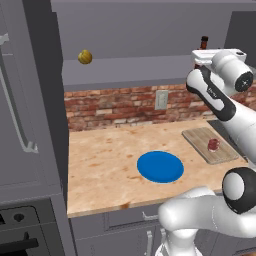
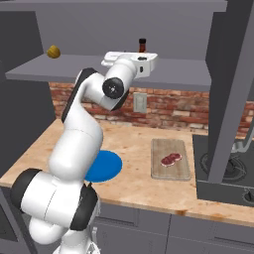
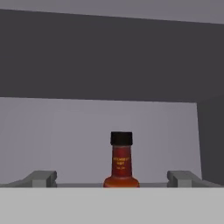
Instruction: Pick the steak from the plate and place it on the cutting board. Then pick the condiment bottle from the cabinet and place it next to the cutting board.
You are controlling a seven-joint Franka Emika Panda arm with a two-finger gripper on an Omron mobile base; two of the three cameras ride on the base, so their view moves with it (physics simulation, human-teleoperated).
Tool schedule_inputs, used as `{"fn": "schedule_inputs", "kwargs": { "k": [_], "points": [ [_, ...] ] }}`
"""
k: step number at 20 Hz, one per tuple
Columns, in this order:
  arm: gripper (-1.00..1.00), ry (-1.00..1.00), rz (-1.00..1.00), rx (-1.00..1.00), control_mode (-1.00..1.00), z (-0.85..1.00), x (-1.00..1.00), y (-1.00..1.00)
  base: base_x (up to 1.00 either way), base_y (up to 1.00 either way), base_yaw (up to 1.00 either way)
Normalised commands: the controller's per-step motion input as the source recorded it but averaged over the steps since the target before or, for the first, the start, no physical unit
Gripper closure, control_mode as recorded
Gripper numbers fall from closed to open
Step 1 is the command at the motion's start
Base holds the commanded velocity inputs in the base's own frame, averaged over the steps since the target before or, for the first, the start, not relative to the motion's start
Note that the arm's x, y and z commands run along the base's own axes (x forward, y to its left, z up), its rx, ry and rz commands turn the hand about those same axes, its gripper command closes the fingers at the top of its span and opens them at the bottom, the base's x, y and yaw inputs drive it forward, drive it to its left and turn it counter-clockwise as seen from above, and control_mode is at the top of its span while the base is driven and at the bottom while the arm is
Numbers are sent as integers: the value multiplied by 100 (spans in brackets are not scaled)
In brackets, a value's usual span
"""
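Note:
The steak (image 1: 213, 145) (image 2: 171, 159) lies on the wooden cutting board (image 1: 199, 136) (image 2: 163, 147), right of the bare blue plate (image 1: 160, 166) (image 2: 106, 166). My arm is raised to the grey cabinet shelf (image 1: 130, 67) (image 2: 74, 67). The condiment bottle (image 1: 203, 41) (image 2: 142, 45) (image 3: 121, 164) stands upright on that shelf, straight ahead of my gripper (image 3: 112, 177). The gripper is open, and its fingers (image 3: 43, 177) stand wide on either side, short of the bottle and not touching it. In the base views the hand hides the bottle's lower part.
A yellowish round fruit (image 1: 85, 56) (image 2: 53, 51) sits at the shelf's left end. A tall grey handled unit (image 1: 25, 100) stands left of the counter. A stove (image 2: 228, 168) lies to the right, and a brick wall with an outlet (image 1: 161, 100) runs behind.

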Motion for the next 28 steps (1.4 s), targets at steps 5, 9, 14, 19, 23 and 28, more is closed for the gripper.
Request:
{"fn": "schedule_inputs", "kwargs": {
  "k": [5, 9, 14, 19, 23, 28],
  "points": [
    [-100, 0, 0, 0, -100, 0, 16, -3, 0, 0, 0],
    [-100, 0, 0, 0, -100, 0, 16, -5, 0, 0, 0],
    [-100, 0, 0, 0, -100, 0, 15, -6, 0, 0, 0],
    [-100, 0, 0, 0, -100, 0, 13, -7, 0, 0, 0],
    [-100, 0, 0, 0, -100, 0, 11, -6, 0, 0, 0],
    [-100, 0, 0, 0, -100, 0, 10, -4, 0, 0, 0]
  ]
}}
